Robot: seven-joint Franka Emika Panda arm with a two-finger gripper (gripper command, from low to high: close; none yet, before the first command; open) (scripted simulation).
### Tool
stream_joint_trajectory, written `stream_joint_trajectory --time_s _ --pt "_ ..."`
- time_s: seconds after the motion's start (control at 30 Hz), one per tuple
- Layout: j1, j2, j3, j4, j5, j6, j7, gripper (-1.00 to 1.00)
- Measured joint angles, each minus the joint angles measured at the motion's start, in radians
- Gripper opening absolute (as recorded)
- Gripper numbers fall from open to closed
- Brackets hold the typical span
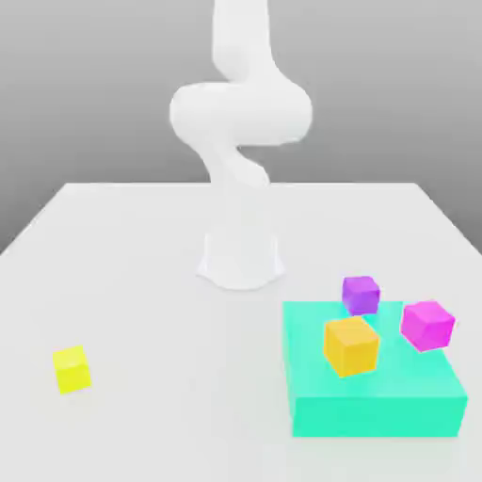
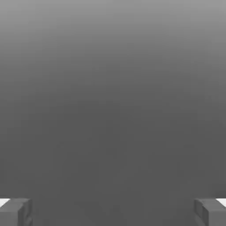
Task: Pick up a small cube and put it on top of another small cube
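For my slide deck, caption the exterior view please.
White robot arm behind a small yellow cube; orange cube and two purple cubes on a teal block.

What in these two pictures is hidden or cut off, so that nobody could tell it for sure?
- Exterior view: the white arm runs off the top edge, so where its upper part leads is cut off.
- Exterior view: the teal platform is partly covered by the orange cube.
- Hand view: the open gripper has its fingertips cut off by the bottom edge.
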Motion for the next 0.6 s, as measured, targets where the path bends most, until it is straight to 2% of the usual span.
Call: stream_joint_trajectory --time_s 0.37,0.6 --pt "-0.184 0.403 -0.111 -0.171 0.002 0.226 0.188 0.0" --pt "-0.298 0.658 -0.198 -0.278 0.037 0.368 0.281 0.0"
